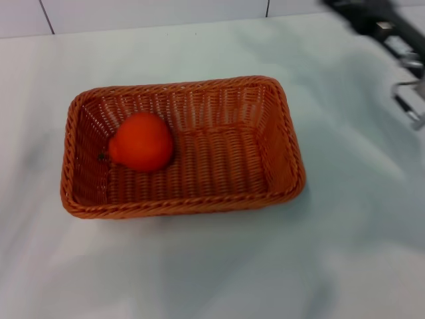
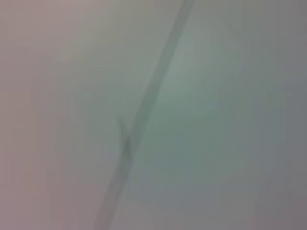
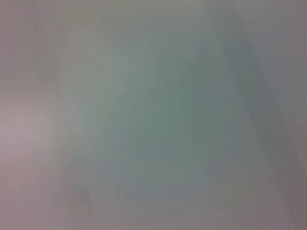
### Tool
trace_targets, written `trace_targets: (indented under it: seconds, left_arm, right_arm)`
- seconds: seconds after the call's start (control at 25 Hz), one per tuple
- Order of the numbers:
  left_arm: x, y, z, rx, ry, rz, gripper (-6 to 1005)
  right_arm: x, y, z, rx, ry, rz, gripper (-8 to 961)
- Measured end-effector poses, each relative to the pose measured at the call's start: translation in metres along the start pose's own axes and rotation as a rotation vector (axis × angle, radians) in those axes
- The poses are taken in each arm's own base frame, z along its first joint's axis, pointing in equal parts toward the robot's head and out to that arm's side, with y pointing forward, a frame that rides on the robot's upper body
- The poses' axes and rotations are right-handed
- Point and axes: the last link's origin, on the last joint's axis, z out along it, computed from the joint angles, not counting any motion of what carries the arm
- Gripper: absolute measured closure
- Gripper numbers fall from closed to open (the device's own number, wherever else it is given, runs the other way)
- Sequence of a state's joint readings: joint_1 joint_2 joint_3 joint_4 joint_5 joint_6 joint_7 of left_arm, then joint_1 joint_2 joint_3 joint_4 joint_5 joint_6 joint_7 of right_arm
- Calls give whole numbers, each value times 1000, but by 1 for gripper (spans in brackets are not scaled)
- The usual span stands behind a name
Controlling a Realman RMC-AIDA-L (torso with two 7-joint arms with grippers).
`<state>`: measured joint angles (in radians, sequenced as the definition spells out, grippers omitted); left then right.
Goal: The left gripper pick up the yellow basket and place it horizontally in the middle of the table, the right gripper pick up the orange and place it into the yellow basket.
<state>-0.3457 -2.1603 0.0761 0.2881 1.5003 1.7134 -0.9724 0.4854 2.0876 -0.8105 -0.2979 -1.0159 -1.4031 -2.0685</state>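
Observation:
The basket (image 1: 199, 199), orange-brown woven wicker, lies lengthwise across the middle of the white table (image 1: 219, 272) in the head view. The orange (image 1: 141, 141) rests inside it at its left end, its dark stem pointing at the left wall. The right gripper (image 1: 364, 17) is at the top right corner, blurred, well away from the basket and holding nothing that I can see. The left gripper is out of view. Both wrist views show only a blurred pale surface.
A tiled wall (image 1: 153, 13) runs along the table's far edge. Silver arm parts (image 1: 408, 93) show at the right edge. A grey seam line (image 2: 144, 115) crosses the left wrist view.

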Motion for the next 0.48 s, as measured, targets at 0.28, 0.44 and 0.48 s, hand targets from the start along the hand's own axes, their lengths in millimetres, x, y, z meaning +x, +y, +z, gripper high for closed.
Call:
trace_targets:
  seconds: [0.28, 0.44, 0.48]
  left_arm:
    - [-6, -5, -21, 338, 191, 282, 264]
    - [-6, -7, -24, 368, 182, 338, 264]
    - [-6, -8, -25, 373, 183, 341, 264]
  right_arm:
    - [-9, 32, -62, -438, 174, -248, -3]
    - [-10, 36, -74, -517, 175, -313, -3]
    - [-10, 37, -76, -530, 177, -313, -3]
